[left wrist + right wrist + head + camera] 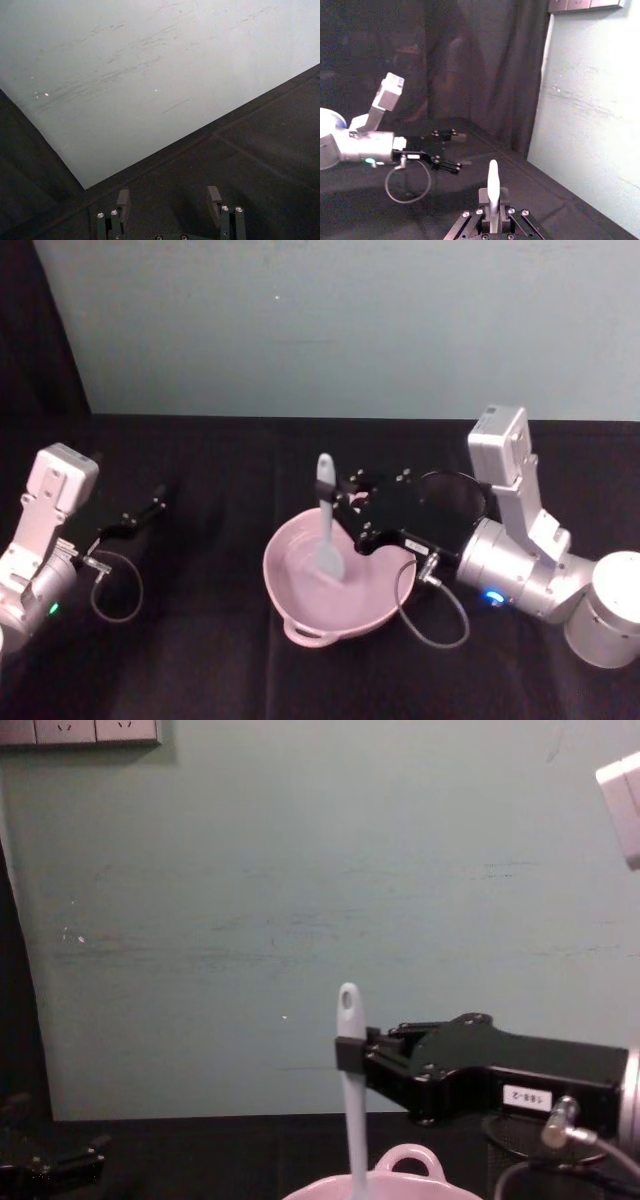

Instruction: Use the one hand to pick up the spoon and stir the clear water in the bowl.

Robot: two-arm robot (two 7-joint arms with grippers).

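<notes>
Over black tablecloth (pixel 200 640), found left gripper (pixel 155 502) parked and spread empty, then pink bowl (pixel 272 565) mid-table with white spoon (pixel 327 520) upright in it, clenched by right gripper (pixel 342 502); judged slow, shallow circles clear of the rim best.

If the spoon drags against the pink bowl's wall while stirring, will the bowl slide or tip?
Likely slides before tipping: the bowl looks wide and shallow, on black cloth. Nothing steadies it; the left gripper sits apart at the left. The spoon, gripped high by the right gripper, may flex slightly.
</notes>
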